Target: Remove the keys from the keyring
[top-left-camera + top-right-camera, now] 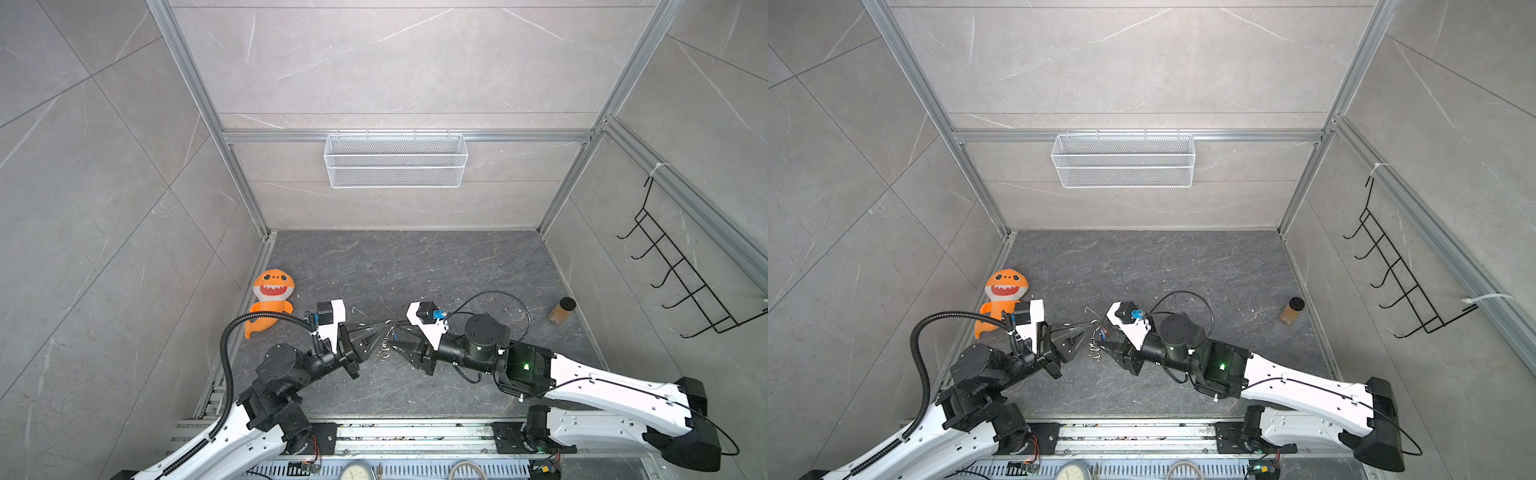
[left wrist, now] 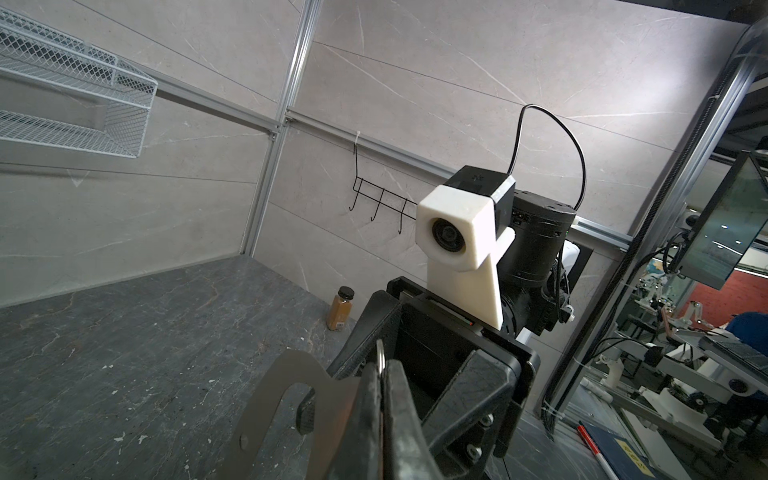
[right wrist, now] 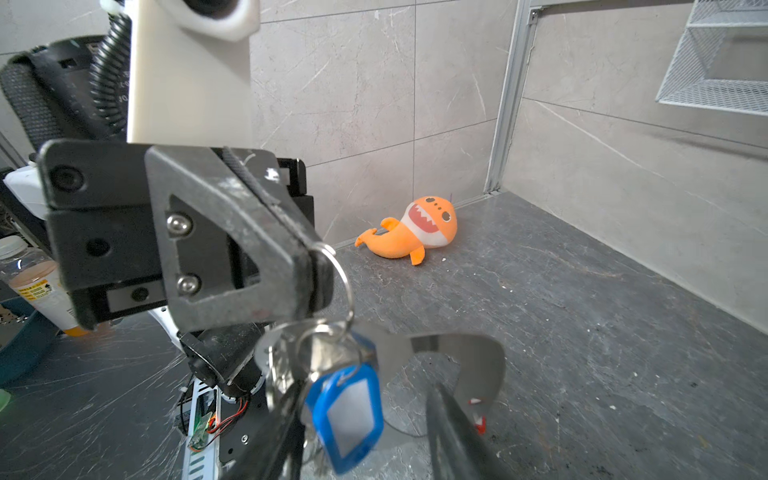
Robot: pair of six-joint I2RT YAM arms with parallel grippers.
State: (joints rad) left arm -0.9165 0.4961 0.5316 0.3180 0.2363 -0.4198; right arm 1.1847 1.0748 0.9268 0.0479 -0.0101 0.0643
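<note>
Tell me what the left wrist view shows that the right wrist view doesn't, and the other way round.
Only the left wrist view: the jar, the hook rack and the right arm's camera.
Only the right wrist view: the plush and the blue tag hanging below the ring.
Both: the left pincer shut on the ring, the flat metal piece with cutouts and the basket.

White-shelled arms (image 1: 602, 386), black joints (image 1: 486, 332), corrugated black conduit (image 1: 226, 353); jaws seemingly scuffed.
</note>
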